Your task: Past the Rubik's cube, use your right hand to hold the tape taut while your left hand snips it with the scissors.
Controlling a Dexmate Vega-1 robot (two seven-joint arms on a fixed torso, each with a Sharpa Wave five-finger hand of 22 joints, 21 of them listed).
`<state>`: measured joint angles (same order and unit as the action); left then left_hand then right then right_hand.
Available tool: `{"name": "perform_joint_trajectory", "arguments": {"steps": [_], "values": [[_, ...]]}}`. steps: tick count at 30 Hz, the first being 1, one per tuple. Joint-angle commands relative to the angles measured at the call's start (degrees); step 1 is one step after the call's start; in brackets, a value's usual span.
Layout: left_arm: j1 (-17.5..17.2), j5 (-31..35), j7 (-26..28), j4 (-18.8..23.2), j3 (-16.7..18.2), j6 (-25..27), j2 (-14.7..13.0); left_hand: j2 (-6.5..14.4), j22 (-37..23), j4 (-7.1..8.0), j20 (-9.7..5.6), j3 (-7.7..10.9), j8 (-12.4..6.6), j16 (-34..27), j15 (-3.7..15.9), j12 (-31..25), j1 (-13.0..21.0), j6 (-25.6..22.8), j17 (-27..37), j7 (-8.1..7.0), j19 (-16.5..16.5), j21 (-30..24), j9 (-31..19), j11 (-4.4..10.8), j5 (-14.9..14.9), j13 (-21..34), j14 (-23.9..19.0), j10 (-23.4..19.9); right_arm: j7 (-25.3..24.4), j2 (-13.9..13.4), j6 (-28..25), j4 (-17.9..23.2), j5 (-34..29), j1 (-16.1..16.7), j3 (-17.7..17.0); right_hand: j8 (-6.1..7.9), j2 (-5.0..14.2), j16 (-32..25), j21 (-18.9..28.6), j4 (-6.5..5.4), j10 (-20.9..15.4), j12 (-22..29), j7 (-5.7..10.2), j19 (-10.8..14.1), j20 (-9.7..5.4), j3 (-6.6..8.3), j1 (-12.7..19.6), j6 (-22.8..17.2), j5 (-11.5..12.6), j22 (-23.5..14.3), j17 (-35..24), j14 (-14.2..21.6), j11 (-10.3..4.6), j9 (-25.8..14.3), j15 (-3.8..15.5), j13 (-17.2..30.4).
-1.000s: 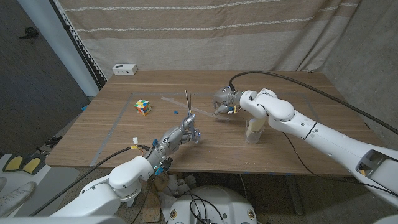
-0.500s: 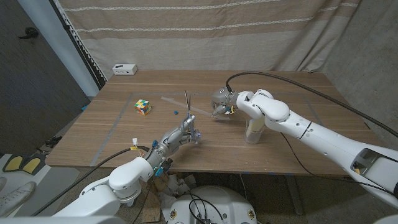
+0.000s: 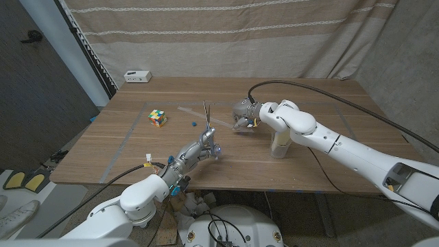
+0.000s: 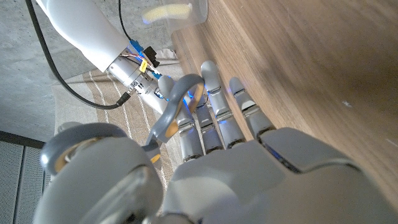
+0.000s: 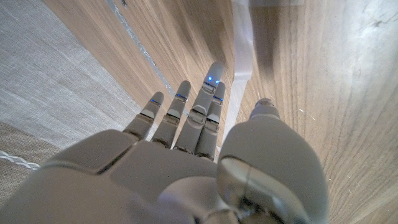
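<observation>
A strip of clear tape lies on the table below the right hand, thumb apart from fingers, and runs away from that hand toward the Rubik's cube, not yet held for cutting. Scissors are gripped by the left hand, fingers threaded through the grey handles, blades raised just beyond the fingertips, clear of the tape. A cup stands near the right forearm.
</observation>
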<state>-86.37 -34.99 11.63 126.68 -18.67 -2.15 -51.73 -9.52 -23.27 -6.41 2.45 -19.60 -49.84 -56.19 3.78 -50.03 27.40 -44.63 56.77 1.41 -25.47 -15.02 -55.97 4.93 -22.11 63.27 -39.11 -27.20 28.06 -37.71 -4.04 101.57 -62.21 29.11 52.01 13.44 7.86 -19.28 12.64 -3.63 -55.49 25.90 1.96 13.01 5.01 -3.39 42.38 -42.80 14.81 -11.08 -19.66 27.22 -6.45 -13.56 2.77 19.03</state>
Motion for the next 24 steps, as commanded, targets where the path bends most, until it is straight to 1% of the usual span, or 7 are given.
{"name": "perform_joint_trajectory", "arguments": {"steps": [1, 13, 15, 18, 21, 23, 24], "values": [[-0.36, 0.06, 0.14, 0.07, 0.24, -0.31, 0.0, 0.29, -0.3, 0.27, -0.05, -0.11, -0.17, -0.46, 3.88, -40.11, 0.2, -0.18, 0.2, -0.1, -0.33, 0.3, -0.21, 2.27, -0.44, 7.75, 0.26, -2.79, -1.59, 0.32, -0.3, -1.54, -0.66, -0.44, 1.16, 0.74, 0.31, 0.05, 0.3, 0.41, -1.68, 0.57, -0.15, 0.19, -0.33, 0.17, -0.26, -1.49, -0.02, -0.12, 0.03, 0.43, -0.41, -0.06, 8.76, 0.07], [-0.54, 0.05, -0.03, 0.07, 0.39, -0.46, -0.09, 0.3, -0.34, 0.31, 0.0, -0.12, -0.11, -0.39, 3.92, -40.13, 0.18, -0.11, -0.09, -0.09, -0.34, 0.34, -0.14, 2.3, -0.46, 7.75, 0.17, -2.88, -1.67, 0.52, -0.51, -2.42, -1.17, -0.89, 1.83, 0.94, 0.58, -0.04, 0.39, 0.99, -2.5, 0.92, 0.08, 0.5, -0.72, 0.42, -0.05, -2.37, 0.01, -0.14, 0.26, 1.1, -0.86, 0.11, 8.83, 0.13], [-0.54, 0.06, -0.07, 0.05, 0.38, -0.53, -0.06, 0.3, -0.35, 0.32, -0.04, -0.12, -0.07, -0.46, 3.87, -40.12, 0.16, -0.17, 0.04, 0.01, -0.33, 0.35, -0.03, 2.36, -0.46, 7.75, 0.24, -2.87, -1.54, 0.5, -0.5, -2.54, -1.31, -1.0, 1.97, 1.25, 0.7, 0.06, 0.38, 1.16, -2.49, 1.02, 0.91, 0.49, -0.72, 0.51, -0.02, -3.27, 0.0, -0.15, 0.35, 0.98, -0.93, 0.16, 8.88, 0.34], [-0.53, 0.06, -0.06, 0.04, 0.39, -0.51, -0.03, 0.29, -0.35, 0.33, -0.03, -0.13, -0.18, -0.51, 3.97, -40.12, 0.15, -0.04, 0.1, -0.12, -0.32, 0.37, -0.28, 2.37, -0.46, 7.75, 0.25, -2.88, -1.47, 0.47, -0.44, -2.88, -1.38, -1.14, 2.11, 1.4, 0.87, 0.12, 0.34, 1.29, -2.54, 1.13, 1.25, 0.42, -0.92, 0.62, 0.03, -3.78, -0.01, -0.16, 0.4, 0.93, -1.07, 0.2, 8.94, 0.51], [-0.49, 0.06, -0.12, 0.04, 0.37, -0.48, -0.04, 0.29, -0.35, 0.33, -0.01, -0.13, -0.08, -0.47, 3.96, -40.11, 0.15, -0.23, -0.04, -0.09, -0.34, 0.39, 0.01, 2.46, -0.47, 7.75, 0.19, -2.84, -1.24, 0.43, -0.36, -3.11, -1.34, -1.28, 2.24, 1.71, 1.16, 0.24, 0.27, 1.55, -2.16, 1.17, 2.59, 0.24, -0.96, 0.86, 0.2, -4.83, -0.01, -0.18, 0.46, 0.73, -0.97, 0.3, 8.99, 0.86], [-0.43, 0.07, -0.1, 0.03, 0.31, -0.45, 0.03, 0.28, -0.36, 0.33, -0.05, -0.13, -0.08, -0.55, 3.86, -40.09, 0.16, -0.24, 0.1, -0.09, -0.35, 0.39, 0.02, 2.34, -0.47, 7.76, 0.25, -2.78, -1.22, 0.39, -0.28, -3.22, -1.26, -1.33, 2.28, 2.38, 1.53, 0.33, 0.2, 1.88, -1.75, 1.27, 3.82, 0.04, -0.9, 1.21, 0.48, -6.92, -0.04, -0.2, 0.5, 0.54, -0.81, 0.44, 8.99, 1.33], [-0.38, 0.04, -0.23, 0.03, 0.3, -0.42, -0.02, 0.26, -0.36, 0.32, -0.04, -0.13, -0.1, -0.59, 3.78, -40.11, 0.17, -0.22, 0.14, -0.11, -0.4, 0.39, -0.01, 2.32, -0.46, 7.75, 0.25, -2.83, -1.01, 0.37, -0.24, -3.23, -1.25, -1.39, 2.34, 2.42, 1.55, 0.34, 0.18, 1.93, -1.72, 1.31, 3.92, 0.0, -0.86, 1.25, 0.52, -7.08, -0.05, -0.21, 0.5, 0.52, -0.68, 0.46, 8.99, 1.4]]}}
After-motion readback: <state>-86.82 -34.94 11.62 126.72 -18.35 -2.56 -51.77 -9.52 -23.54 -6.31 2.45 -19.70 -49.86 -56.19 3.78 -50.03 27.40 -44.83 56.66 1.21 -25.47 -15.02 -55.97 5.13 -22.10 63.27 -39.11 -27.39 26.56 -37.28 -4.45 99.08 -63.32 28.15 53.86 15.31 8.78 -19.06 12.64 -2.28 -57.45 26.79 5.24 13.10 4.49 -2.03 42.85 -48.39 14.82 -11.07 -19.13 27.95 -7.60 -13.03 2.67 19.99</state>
